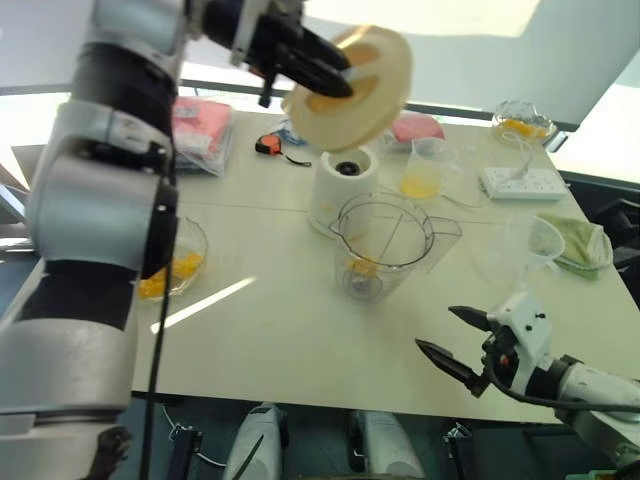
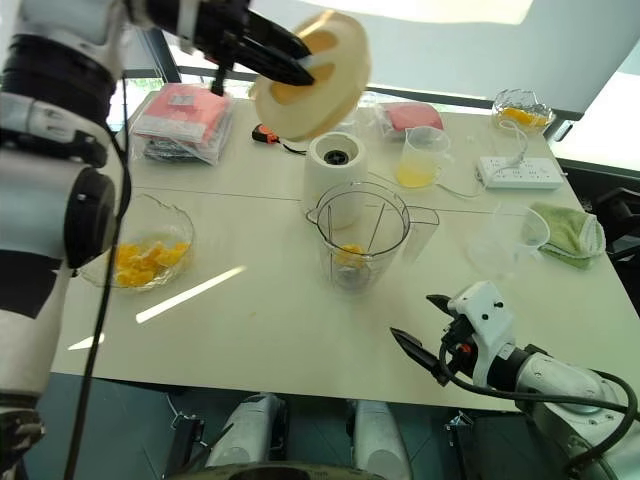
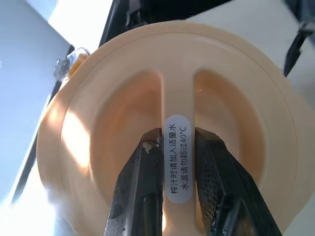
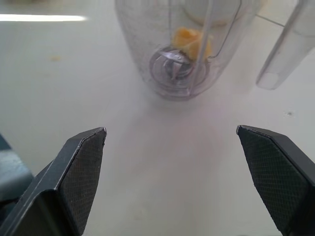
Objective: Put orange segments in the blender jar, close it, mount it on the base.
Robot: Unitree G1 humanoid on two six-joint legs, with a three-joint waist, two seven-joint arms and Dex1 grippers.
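The left gripper (image 1: pixel 335 75) pinches the central rib of a cream lid (image 1: pixel 350 88), tilted and held high above the base (image 1: pixel 345 185). The open blender jar (image 1: pixel 385 245), orange segments (image 1: pixel 363 267) inside, stands on the tabletop (image 1: pixel 280 330) below and nearer; the right gripper (image 1: pixel 455 345) waits spread beside it.

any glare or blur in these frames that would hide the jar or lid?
Left eye view: window backlight washes out the top edge, and a glare streak crosses the table beside the blender jar, which stays readable. Left wrist view: the lid is sharp, its backdrop overexposed. Right wrist view: the orange segments look slightly soft through the plastic.
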